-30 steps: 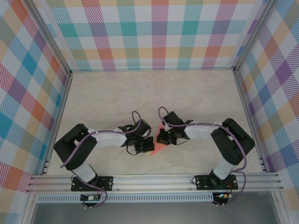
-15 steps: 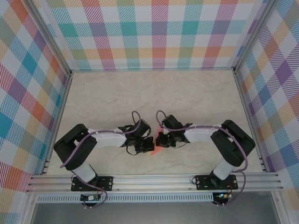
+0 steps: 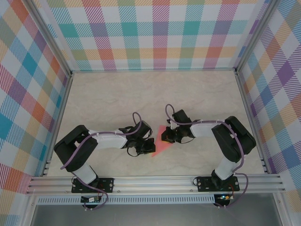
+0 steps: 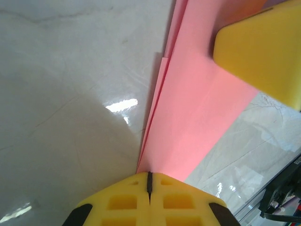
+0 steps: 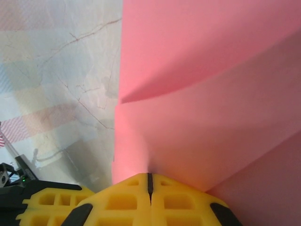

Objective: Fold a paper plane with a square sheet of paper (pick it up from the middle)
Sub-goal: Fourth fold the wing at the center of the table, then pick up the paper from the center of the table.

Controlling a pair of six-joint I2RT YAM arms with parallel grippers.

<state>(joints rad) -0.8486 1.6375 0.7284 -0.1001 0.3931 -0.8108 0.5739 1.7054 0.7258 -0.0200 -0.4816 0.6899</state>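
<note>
Left fingers point(image 4: 127, 205), right fingers point(image 5: 122, 205), both pinched shut on folded pink paper point(image 3: 162, 147); narrow tip toward arm bases

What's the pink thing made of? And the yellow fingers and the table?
The pink sheet looks like thin matte paper: it holds sharp creases. The yellow fingers look like plastic or firm foam, with hollow cells; I can't tell which. The table looks like polished stone or marble-print laminate: veined, with glare.
</note>
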